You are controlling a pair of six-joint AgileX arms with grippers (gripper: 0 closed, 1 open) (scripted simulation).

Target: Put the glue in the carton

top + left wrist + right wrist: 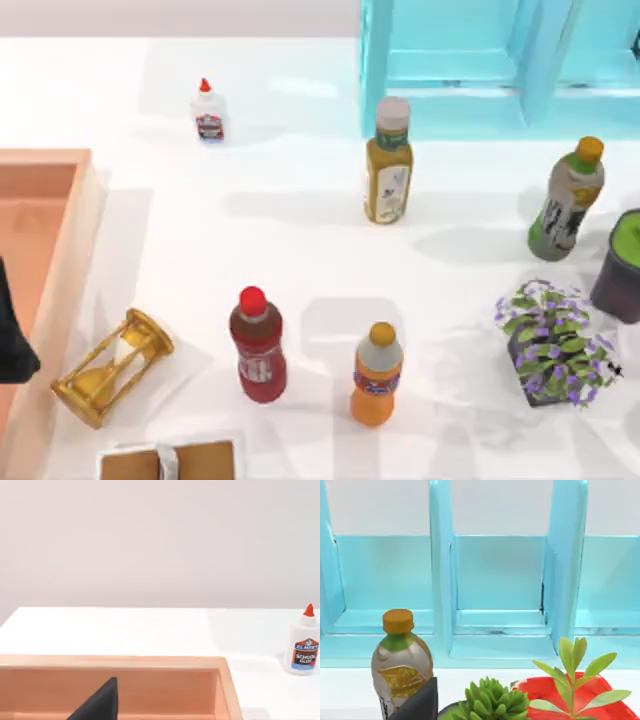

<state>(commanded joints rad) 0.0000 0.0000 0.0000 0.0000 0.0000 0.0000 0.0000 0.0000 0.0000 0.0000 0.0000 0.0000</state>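
Observation:
The glue (208,112) is a small white squeeze bottle with a red pointed cap, standing upright at the back left of the table; the left wrist view shows it (302,642) on the white surface beyond the carton's corner. The carton (62,232), a large shallow peach-orange box, lies along the left edge, and its far wall (150,661) crosses the left wrist view. My left gripper (12,335) is a dark shape over the carton's floor, far from the glue. A dark part of my right gripper (418,702) shows in the right wrist view beside a green bottle.
A yellow tea bottle (388,165) stands mid-table, a green bottle with orange cap (566,200) at the right. Near the front are a red drink bottle (257,345), an orange bottle (377,375), an hourglass (110,368) and a brown strapped box (168,462). A turquoise shelf (500,60) and potted plants (555,340) fill the right.

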